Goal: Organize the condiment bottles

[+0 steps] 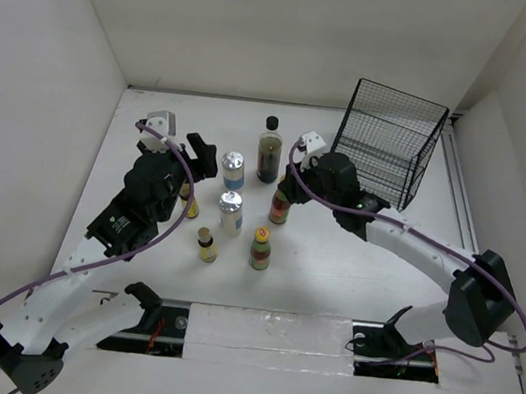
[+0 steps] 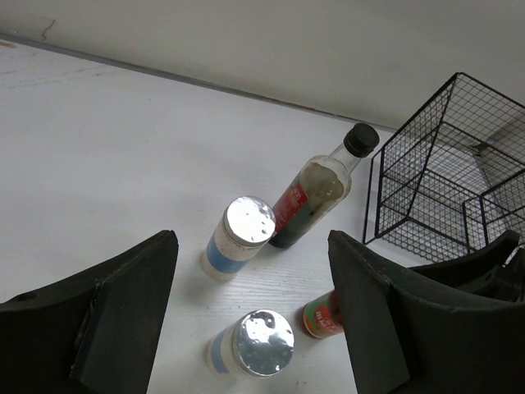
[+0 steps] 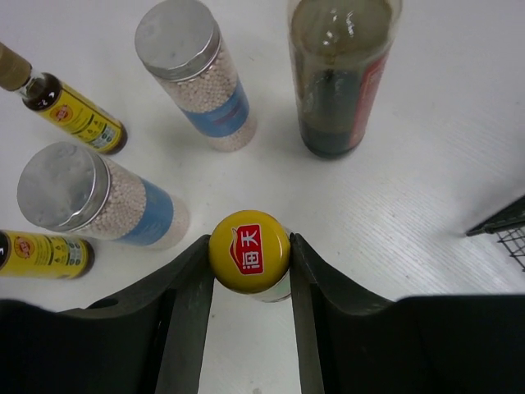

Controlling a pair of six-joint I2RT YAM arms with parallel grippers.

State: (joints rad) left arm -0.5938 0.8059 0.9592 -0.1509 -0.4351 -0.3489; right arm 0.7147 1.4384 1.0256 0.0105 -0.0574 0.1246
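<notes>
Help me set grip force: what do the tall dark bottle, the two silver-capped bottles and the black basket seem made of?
Tall dark bottle: likely glass, clear and glossy, dark liquid showing through; matte black cap.
Silver-capped bottles: clear plastic or glass, pale granules visible inside; caps look like shiny metal.
Basket: thin black-coated wire, apparently metal, open grid.

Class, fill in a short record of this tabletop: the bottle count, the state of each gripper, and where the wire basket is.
Bottle count: seven, standing on the table
Tall dark bottle: black cap, at the rear of the group
Right gripper: closed on the yellow cap of a brown sauce bottle
Left gripper: open, holding nothing
Wire basket: rear right, no bottle seen inside
</notes>
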